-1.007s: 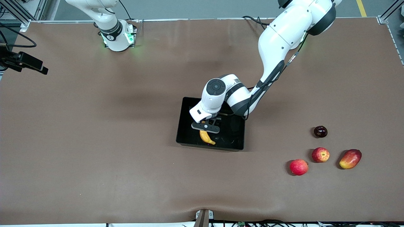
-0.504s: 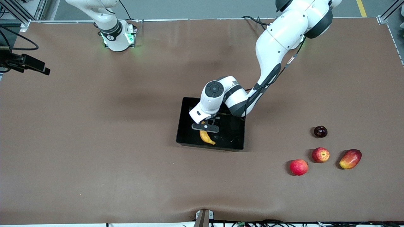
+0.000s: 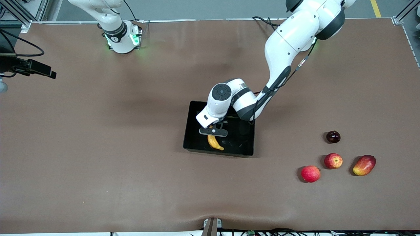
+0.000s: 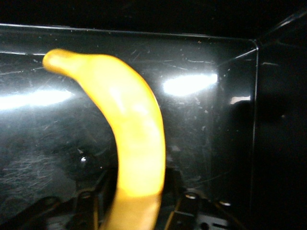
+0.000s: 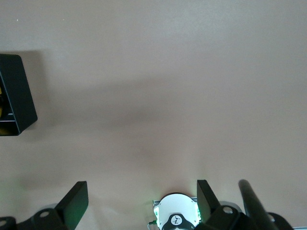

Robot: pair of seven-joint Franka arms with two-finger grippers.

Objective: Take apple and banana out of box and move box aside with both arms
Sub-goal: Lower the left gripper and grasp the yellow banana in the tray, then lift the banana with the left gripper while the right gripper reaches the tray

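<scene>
The yellow banana (image 3: 215, 143) lies on the floor of the glossy black box (image 3: 187, 129) in the middle of the table. My left gripper (image 3: 214, 132) hangs just over the banana's farther end, inside the box. In the left wrist view the banana (image 4: 129, 124) runs between my left gripper's (image 4: 139, 211) fingers, with dark gaps on both sides, so it is open. The streaked red apple (image 3: 333, 161) sits on the table toward the left arm's end. My right gripper (image 3: 49, 72) is open and empty, high over the right arm's end of the table; its fingers (image 5: 76, 199) show wide apart.
Beside the apple lie a plain pinkish-red fruit (image 3: 310, 173), a red-and-yellow mango (image 3: 364, 165) and a dark red fruit (image 3: 333, 136). The right arm's base (image 5: 176, 218) shows below the right gripper. A corner of the box (image 5: 17, 96) shows in the right wrist view.
The left gripper has come down slightly toward the banana, which stays put in the box. The right gripper has drifted a little toward the table's middle.
</scene>
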